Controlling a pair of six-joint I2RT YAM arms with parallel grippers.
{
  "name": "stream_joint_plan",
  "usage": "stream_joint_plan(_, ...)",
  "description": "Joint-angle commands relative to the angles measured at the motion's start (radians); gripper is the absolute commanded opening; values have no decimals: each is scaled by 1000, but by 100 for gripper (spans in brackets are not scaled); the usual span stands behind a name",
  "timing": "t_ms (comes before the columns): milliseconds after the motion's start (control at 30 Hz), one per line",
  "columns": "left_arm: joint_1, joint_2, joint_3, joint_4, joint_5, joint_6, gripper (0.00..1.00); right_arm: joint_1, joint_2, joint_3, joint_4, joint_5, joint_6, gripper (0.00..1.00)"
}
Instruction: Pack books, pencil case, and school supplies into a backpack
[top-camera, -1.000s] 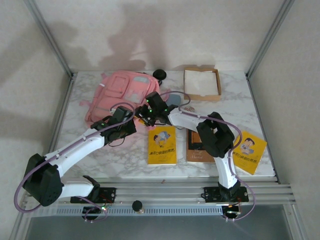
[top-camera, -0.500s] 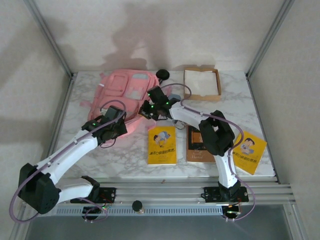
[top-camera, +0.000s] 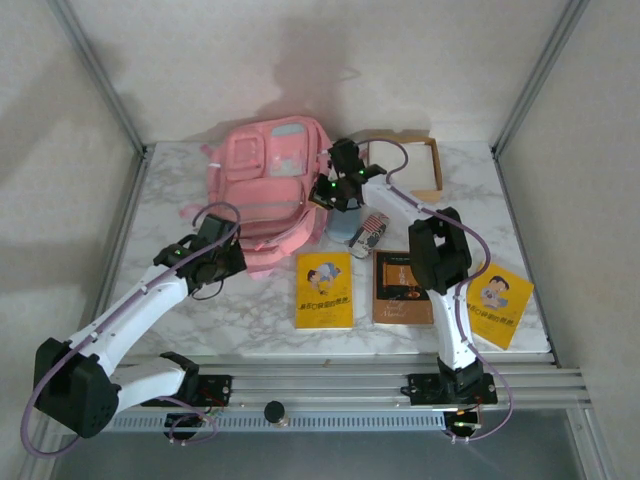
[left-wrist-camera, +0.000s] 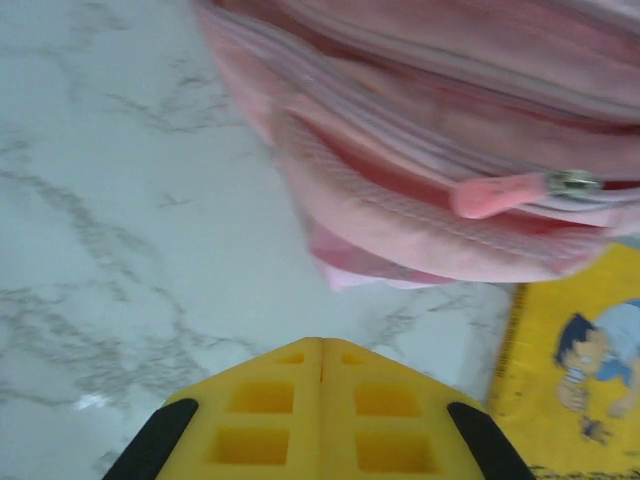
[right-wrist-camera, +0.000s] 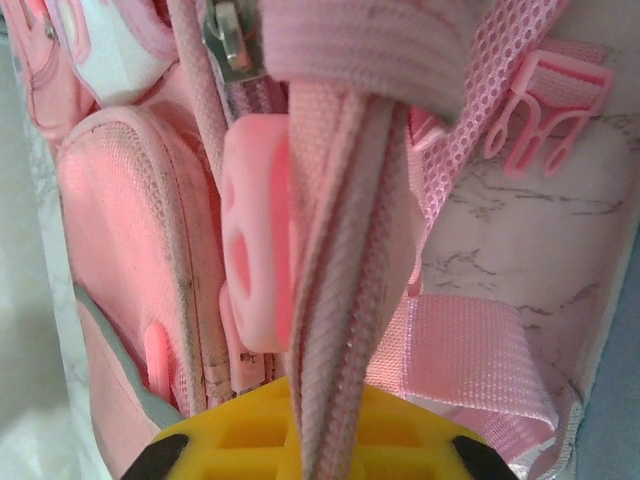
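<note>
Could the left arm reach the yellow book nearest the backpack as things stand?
Probably yes: the left tool is shut and empty, and only bare table and the backpack's lower edge lie between it and that yellow book.

One backpack (top-camera: 265, 190), two yellow books (top-camera: 324, 290) (top-camera: 499, 304), one brown book (top-camera: 402, 287), one cardboard tray (top-camera: 425, 192).

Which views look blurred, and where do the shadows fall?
Left wrist view: the backpack and yellow book look soft, out of focus. Right wrist view: the strap shows its weave sharply. Top view: broad soft shadows lie on the back wall.
</note>
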Motion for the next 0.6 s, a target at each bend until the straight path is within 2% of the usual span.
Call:
stream_joint_plan(0,-32,-16,-17,150,124,79,6,14,-50,5,54,0,-33,7)
stream_joint_plan(67,-32,13,10,162,76,131,14,14,-47,26,25,24,-45,9)
stream_joint_plan(167,-27,78,69,165,-2,144,13,6,-43,27,18,29,-43,27)
stream_joint_plan(267,-6,111,56,255,60,97,14,16,-54,30,-8,39,-30,50)
stream_joint_plan(333,-6,137,70,254,44,79,17,29,-72,12,-49,60,-6,66)
stream_joint_plan(367,-5,148,81,242,28,75,17,36,-94,-19,-57,67,30,74)
stream_joint_plan(467,0,154,92,225,19,88,30,69,-202,-214,21,81,136,88)
stream_joint_plan(567,11,153,92,216,11,96,34,108,-283,-371,134,76,261,98)
